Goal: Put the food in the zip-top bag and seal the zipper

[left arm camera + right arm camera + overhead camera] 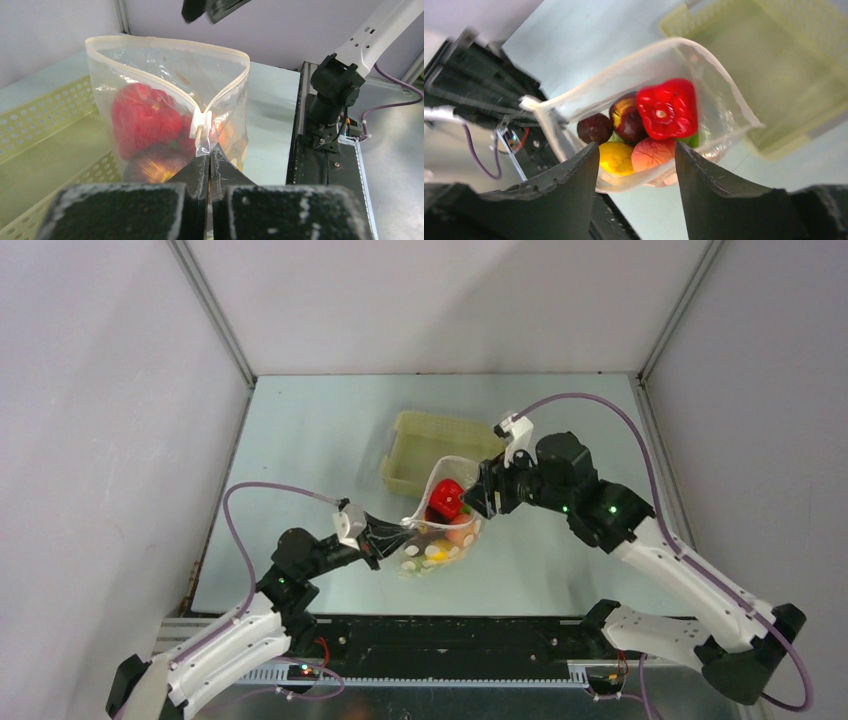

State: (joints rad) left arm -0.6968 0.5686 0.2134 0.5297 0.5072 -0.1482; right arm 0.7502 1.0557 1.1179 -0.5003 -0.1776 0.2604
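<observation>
Filling looks done: red, purple and yellow toy food [667,107] sits in the clear polka-dot zip-top bag [165,75], beside the pale yellow latticed basket [425,435]. My left gripper [210,155] is clamped on the bag's corner under the white slider [201,125]. My right gripper [636,150] is apart above the open mouth. Next: run the zipper strip [150,42] shut.

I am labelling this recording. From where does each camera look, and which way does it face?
Top: above and behind the arms, facing down at the table; both arms and the basket show.
Left wrist: faces forward along the left gripper, shut on the bag.
Right wrist: faces down past the open right gripper into the bag.
Shared: all three show the bag and red pepper.
</observation>
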